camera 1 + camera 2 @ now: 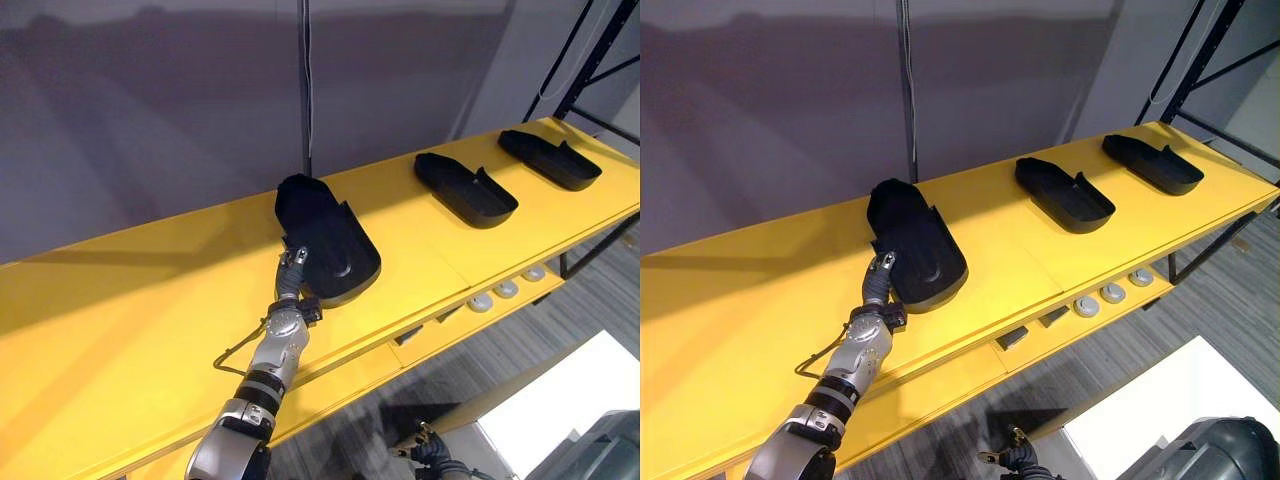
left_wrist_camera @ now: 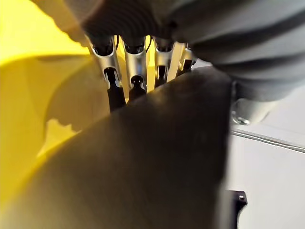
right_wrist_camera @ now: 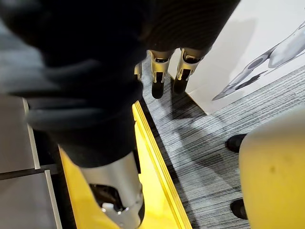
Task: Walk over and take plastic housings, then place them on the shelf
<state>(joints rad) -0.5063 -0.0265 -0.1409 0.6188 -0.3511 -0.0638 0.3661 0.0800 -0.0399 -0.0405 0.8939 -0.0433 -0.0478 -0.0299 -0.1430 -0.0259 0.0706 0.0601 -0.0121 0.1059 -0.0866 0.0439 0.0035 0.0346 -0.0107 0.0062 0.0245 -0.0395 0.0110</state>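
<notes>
Three black plastic housings lie on a long yellow shelf (image 1: 120,330). The nearest housing (image 1: 330,235) rests at the shelf's middle, open side up. My left hand (image 1: 293,272) reaches up from the lower left and holds this housing's near left wall. In the left wrist view its fingers (image 2: 136,71) run down behind the dark housing (image 2: 157,162), their tips hidden by it. My right hand (image 1: 430,450) hangs low below the shelf's front edge; in its own wrist view the fingers (image 3: 159,76) are relaxed and hold nothing.
Two more housings (image 1: 465,188) (image 1: 550,158) lie further right on the shelf. Round white knobs (image 1: 506,290) sit under its front edge. A black rack post (image 1: 590,60) stands at the far right, and a white-topped box stands on the grey floor.
</notes>
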